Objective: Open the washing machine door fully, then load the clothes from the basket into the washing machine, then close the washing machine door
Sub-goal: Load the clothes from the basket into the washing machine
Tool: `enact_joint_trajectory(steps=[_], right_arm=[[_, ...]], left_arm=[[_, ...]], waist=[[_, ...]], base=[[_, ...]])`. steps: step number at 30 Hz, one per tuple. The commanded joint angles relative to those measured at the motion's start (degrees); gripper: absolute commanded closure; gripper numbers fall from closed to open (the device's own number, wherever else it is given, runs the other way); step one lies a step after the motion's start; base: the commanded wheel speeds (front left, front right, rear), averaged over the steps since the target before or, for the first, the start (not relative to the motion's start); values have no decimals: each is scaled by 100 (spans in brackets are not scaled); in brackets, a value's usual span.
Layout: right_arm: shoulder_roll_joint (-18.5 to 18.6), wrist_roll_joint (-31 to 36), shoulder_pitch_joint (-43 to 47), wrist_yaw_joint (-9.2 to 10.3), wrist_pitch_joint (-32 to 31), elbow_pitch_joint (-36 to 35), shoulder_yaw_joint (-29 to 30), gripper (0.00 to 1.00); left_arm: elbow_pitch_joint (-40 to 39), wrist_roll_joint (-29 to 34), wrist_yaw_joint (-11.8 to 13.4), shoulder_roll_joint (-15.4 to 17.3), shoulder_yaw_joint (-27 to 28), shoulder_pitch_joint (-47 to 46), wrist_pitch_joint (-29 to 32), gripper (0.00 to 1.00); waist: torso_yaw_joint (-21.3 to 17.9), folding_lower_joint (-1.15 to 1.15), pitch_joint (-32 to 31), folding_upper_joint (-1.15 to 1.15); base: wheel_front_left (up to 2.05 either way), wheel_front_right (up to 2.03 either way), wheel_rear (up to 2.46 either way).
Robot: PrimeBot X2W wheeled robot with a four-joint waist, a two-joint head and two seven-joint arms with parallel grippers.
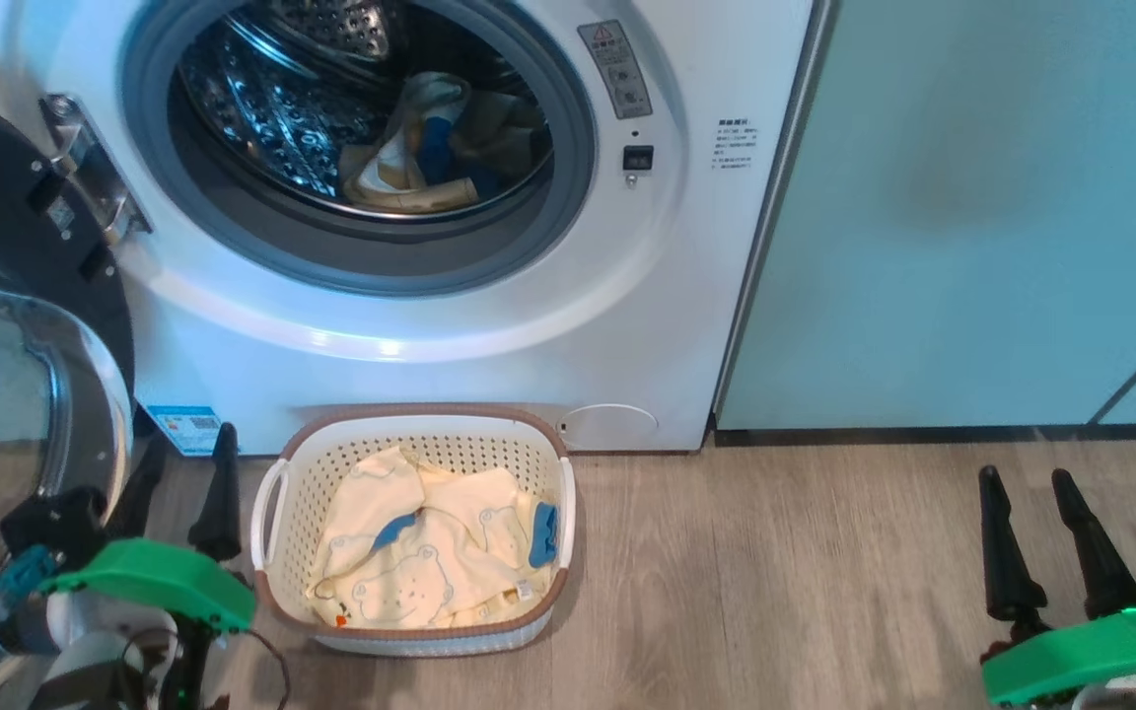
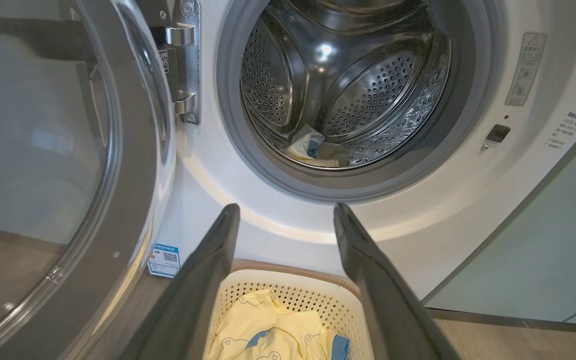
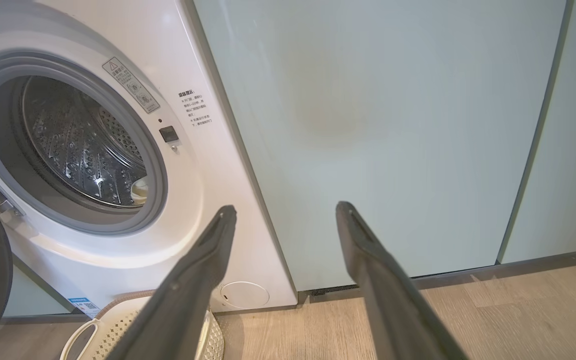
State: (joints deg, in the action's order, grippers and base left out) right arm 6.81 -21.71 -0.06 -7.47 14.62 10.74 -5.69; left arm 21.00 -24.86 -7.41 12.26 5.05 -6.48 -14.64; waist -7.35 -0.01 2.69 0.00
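Dark left tool [image 1: 186, 446] and right tool [image 1: 1027, 476] hover low, both spread wide, empty.

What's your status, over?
Left tool open, empty; right tool open, empty. Washing machine door swung open. One garment in drum, clothes left in basket. Nothing blocking the opening.

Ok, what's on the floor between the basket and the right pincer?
Nothing: in the head view the wood floor from the basket to the right pincer is bare.
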Motion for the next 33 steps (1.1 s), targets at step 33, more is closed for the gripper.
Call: enact_joint_trajectory(steps=[33], right_arm=[[83,-43,-541,-2,38,-277,-334,0]], left_arm=[[1028,347,-7,385,-1040,-863,-36,0]], waist=[[-409,1,1043,0]], base=[[0,0,0]])
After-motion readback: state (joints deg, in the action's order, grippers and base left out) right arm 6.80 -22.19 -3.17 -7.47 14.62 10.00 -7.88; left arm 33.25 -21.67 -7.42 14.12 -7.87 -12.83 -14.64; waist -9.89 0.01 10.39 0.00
